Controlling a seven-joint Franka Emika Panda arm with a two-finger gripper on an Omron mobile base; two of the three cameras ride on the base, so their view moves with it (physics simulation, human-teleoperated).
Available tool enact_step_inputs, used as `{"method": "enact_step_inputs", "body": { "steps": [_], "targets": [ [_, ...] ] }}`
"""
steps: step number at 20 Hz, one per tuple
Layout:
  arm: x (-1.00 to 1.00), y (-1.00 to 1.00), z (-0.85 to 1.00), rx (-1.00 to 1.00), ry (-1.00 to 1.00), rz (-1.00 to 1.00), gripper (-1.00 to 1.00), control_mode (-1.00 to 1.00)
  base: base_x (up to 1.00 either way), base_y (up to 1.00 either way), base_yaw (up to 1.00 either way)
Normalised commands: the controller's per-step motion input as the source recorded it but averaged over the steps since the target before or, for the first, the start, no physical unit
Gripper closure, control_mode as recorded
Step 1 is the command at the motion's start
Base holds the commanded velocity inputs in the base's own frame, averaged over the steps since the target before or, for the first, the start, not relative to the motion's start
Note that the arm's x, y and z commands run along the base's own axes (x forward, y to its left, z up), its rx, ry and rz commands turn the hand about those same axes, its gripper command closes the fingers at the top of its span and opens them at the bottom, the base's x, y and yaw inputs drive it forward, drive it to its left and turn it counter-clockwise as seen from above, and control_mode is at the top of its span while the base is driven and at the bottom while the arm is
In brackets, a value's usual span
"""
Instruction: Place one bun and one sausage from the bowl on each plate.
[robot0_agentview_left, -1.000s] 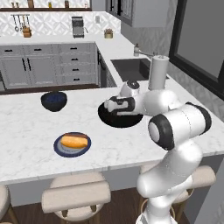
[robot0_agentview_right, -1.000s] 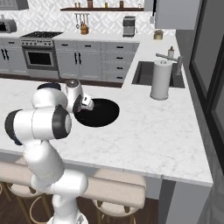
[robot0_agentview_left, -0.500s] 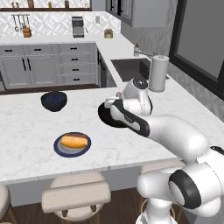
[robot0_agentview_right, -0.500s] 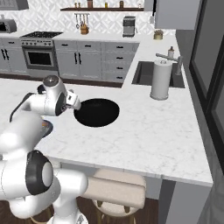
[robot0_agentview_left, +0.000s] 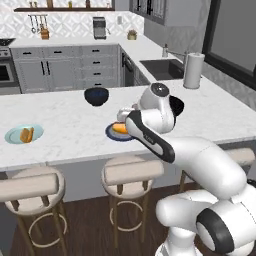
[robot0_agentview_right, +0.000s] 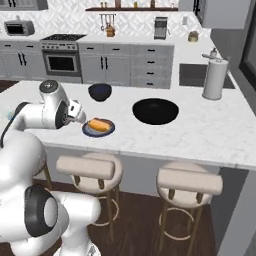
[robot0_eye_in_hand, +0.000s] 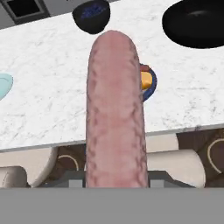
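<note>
1. Hand view – the gripper (robot0_eye_in_hand: 114, 181) is closed on a sausage (robot0_eye_in_hand: 114, 109).
2. It hangs near the dark plate (robot0_agentview_right: 98, 128) – a bun (robot0_agentview_right: 99, 124) lies there.
3. Bowl (robot0_agentview_right: 155, 111) sits right of the dark plate.

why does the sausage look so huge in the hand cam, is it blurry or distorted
Hand view: the sausage sits right before the lens, so perspective swells it; its surface looks soft, while the black bowl and dark-blue bowl behind stay fairly crisp. Right base view: lighting is flat and even, with little glare on the counter and only a soft shadow under the dark plate.
</note>
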Motion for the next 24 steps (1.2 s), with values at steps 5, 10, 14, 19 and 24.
{"method": "enact_step_inputs", "body": {
  "steps": [5, 10, 14, 19, 24],
  "targets": [
    [0.0, 0.0, 0.0, 0.0, 0.0, 0.0, 1.0, 1.0, 0.17, 1.0, -0.23],
    [0.0, 0.0, 0.0, 0.0, 0.0, 0.0, 1.0, 1.0, 0.82, 0.38, -0.12],
    [0.0, 0.0, 0.0, 0.0, 0.0, 0.0, 1.0, 1.0, 0.97, 0.94, 0.0],
    [0.0, 0.0, 0.0, 0.0, 0.0, 0.0, 1.0, 1.0, 0.92, 1.0, 0.03],
    [0.39, 0.8, -0.03, -0.07, 0.14, 0.11, 1.0, -1.0, 0.16, 0.2, 0.02]
  ]
}}
